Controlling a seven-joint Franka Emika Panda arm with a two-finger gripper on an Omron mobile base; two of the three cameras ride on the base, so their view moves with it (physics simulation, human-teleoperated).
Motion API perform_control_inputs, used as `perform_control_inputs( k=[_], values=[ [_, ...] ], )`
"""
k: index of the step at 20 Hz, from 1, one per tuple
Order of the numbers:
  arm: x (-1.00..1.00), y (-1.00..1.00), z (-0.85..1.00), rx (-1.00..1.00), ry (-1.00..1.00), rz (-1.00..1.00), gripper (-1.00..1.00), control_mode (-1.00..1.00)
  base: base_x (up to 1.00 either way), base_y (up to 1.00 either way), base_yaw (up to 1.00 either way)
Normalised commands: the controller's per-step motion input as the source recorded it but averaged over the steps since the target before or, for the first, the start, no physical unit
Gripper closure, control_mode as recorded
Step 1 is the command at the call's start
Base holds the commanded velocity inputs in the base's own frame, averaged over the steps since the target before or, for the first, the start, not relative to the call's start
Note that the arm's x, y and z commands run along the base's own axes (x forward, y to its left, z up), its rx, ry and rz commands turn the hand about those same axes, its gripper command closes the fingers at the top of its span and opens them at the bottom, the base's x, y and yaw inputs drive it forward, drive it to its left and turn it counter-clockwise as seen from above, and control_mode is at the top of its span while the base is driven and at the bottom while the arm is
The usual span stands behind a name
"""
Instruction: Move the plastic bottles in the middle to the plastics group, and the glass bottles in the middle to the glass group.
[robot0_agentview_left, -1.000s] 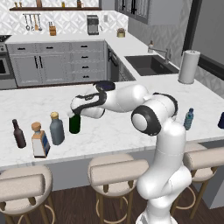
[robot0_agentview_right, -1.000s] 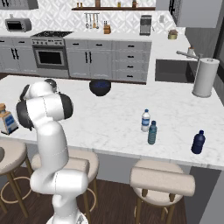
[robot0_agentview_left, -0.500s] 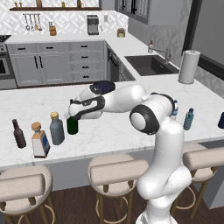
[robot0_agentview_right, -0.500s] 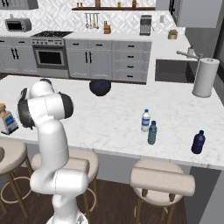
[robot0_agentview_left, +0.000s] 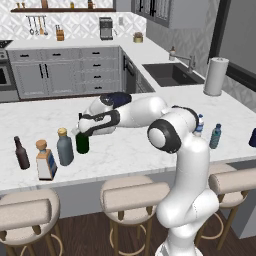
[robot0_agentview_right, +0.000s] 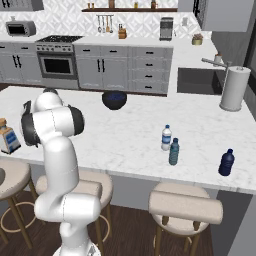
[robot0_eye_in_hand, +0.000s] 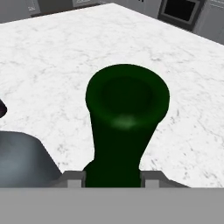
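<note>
Our gripper (robot0_agentview_left: 81, 129) is clamped on the neck of the tall dark green glass wine bottle (robot0_agentview_left: 82, 142), held upright just beside the stout grey-blue glass bottle with a tan cap (robot0_agentview_left: 64, 147) near the glass group: small dark brown bottle (robot0_agentview_left: 21, 153) and square clear blue-labelled bottle (robot0_agentview_left: 45, 160) on the white marble counter (robot0_agentview_left: 130, 150). We judge the grey-blue bottle delivered and the green one nearly so. The slim teal-blue plastic bottle (robot0_agentview_right: 173, 151) already stands just beside the whitish blue-banded bottle (robot0_agentview_right: 166, 138), with the dark blue bottle (robot0_agentview_right: 226, 162) nearby, so only release remains.
</note>
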Motion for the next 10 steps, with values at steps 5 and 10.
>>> perform_control_inputs(
  k=[5, 10],
  values=[
    [0.0, 0.0, 0.0, 0.0, 0.0, 0.0, -1.0, -1.0, 0.0, 0.0, 0.0],
    [0.0, 0.0, 0.0, 0.0, 0.0, 0.0, -1.0, -1.0, 0.0, 0.0, 0.0]
  ],
)
